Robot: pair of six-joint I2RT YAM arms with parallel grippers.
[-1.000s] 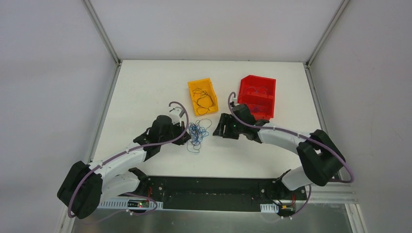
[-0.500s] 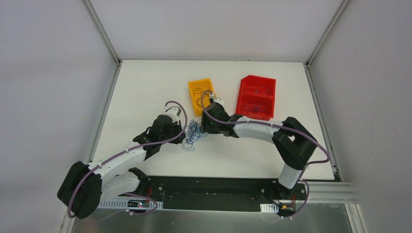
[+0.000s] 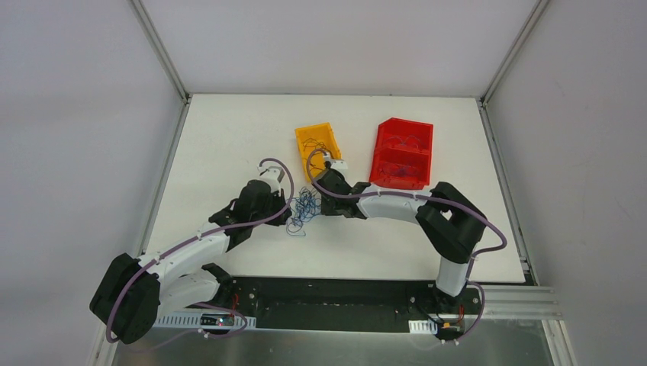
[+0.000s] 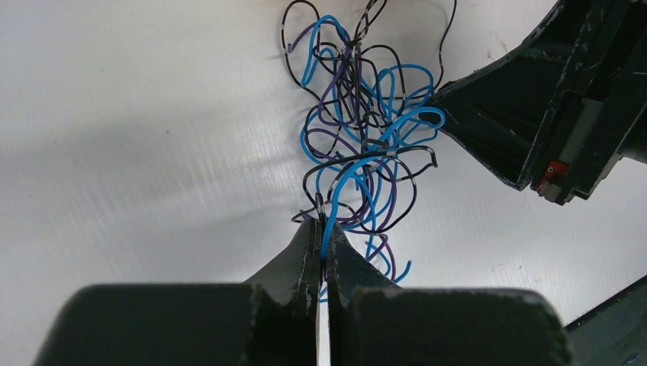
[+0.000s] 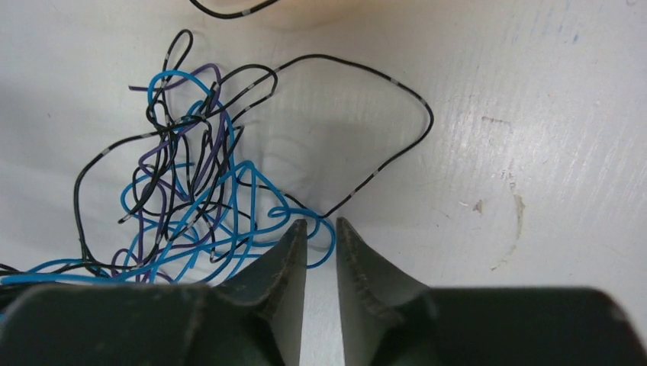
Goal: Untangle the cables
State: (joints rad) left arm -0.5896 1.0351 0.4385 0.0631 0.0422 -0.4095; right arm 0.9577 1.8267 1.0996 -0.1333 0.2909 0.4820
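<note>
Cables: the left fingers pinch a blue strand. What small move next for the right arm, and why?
Probably close the right gripper fully: its fingers stand slightly apart at a blue loop of the cables, while the left gripper anchors the other side.

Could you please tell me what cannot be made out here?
Right wrist view: whether the right gripper grips any of the cables; its fingertips cover the spot.
Top view: single strands are too thin to trace; the right arm hides the near end of the yellow bin.
Left wrist view: how much cable sits inside the shut left gripper; its fingers hide it.
</note>
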